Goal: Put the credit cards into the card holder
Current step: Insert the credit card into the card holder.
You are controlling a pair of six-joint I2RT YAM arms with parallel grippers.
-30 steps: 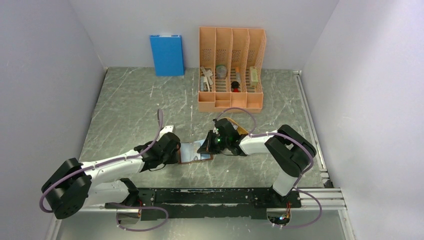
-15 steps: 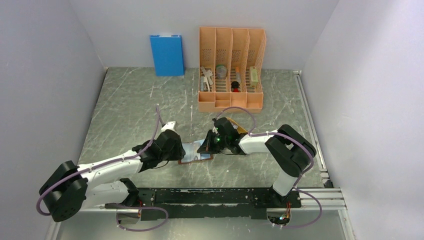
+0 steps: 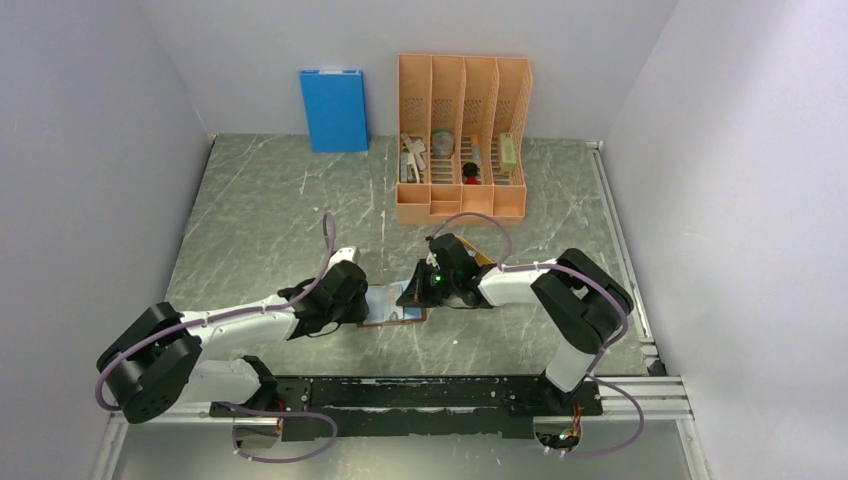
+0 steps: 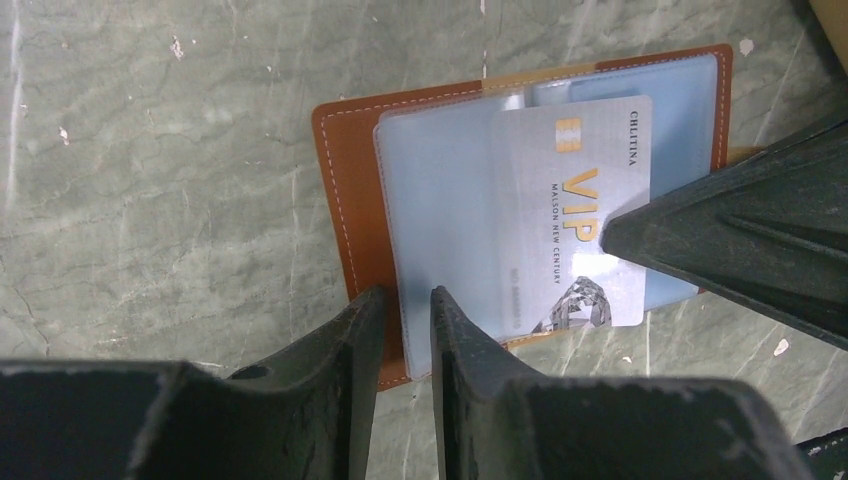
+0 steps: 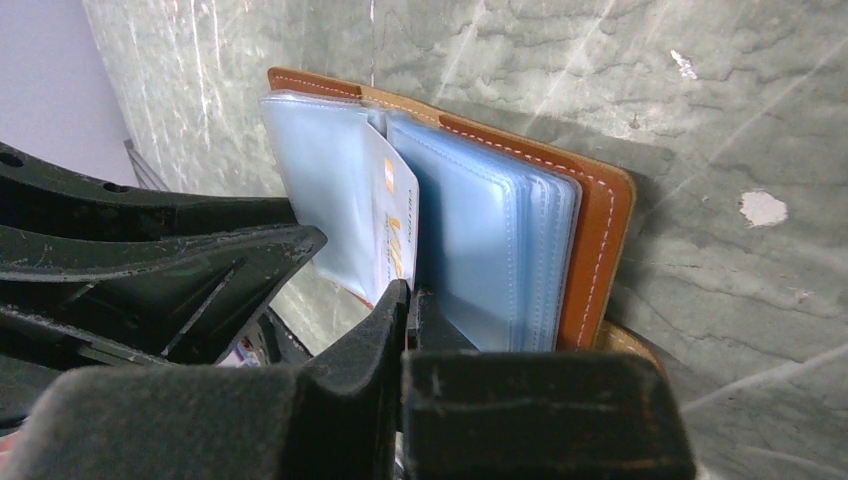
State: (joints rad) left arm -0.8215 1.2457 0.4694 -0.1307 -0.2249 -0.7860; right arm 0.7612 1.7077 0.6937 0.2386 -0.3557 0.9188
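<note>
- The left gripper (image 4: 403, 300) has its jaws drawn nearly together on the near edge of a clear sleeve (image 4: 440, 200). It seems to be pinching that page to hold it up.
- The holder (image 4: 345, 180) lies open on the table (image 4: 150, 200) between the two grippers, leather side down.
- One card (image 4: 565, 170), silvery with gold VIP print, sits against the pinched sleeve. Its left part looks to be inside the sleeve and its right part is out. I see no second one.
- The right gripper (image 5: 408, 300) is closed on the right edge of the card, holding it.
- The step in hand, as I judge it, is sliding this card home.
- The next move calls for a leftward push along the sleeve with the held card. The left gripper should steady the sleeve so it does not buckle.
</note>
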